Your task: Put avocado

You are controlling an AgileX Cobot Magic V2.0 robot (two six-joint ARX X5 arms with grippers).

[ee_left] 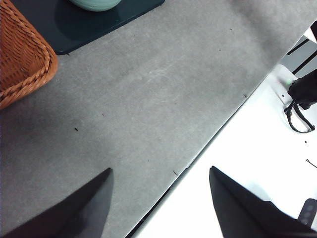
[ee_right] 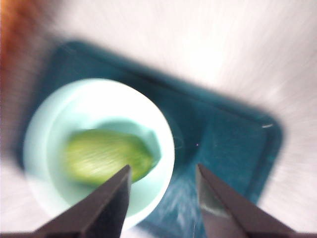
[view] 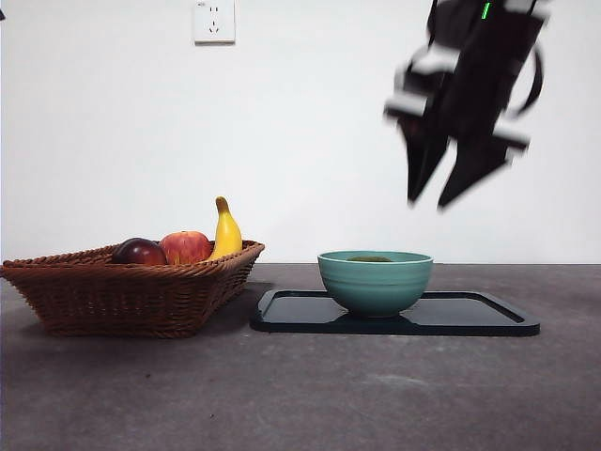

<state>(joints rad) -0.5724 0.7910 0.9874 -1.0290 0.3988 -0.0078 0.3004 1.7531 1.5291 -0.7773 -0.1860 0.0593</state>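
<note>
While the right wrist view is badly blurred, you can still make out the avocado (ee_right: 106,157) lying inside the bowl (ee_right: 44,129), green against the pale teal. From the front only a dark sliver of it (view: 369,258) peeks over the bowl's rim (view: 375,280). That bowl sits on the tray (view: 470,315), toward its basket-side end.

Right gripper (view: 443,188) hangs up in the air, above and off to the side of the bowl, jaws apart and nothing between them. It's smeared in the front view too.

Left gripper (ee_left: 161,178) is parked well above the table (ee_left: 148,89) edge, jaws spread wide, holding nothing. Its camera catches a corner of the basket (ee_left: 22,59) and a bit of the tray and bowl.

Basket (view: 131,291) stands just beside the tray, and I can't tell if they touch. It holds a dark purple-red fruit (view: 139,252), an apple (view: 186,246) and a banana (view: 226,232) standing up at the back. Wall socket (view: 213,21) above.
</note>
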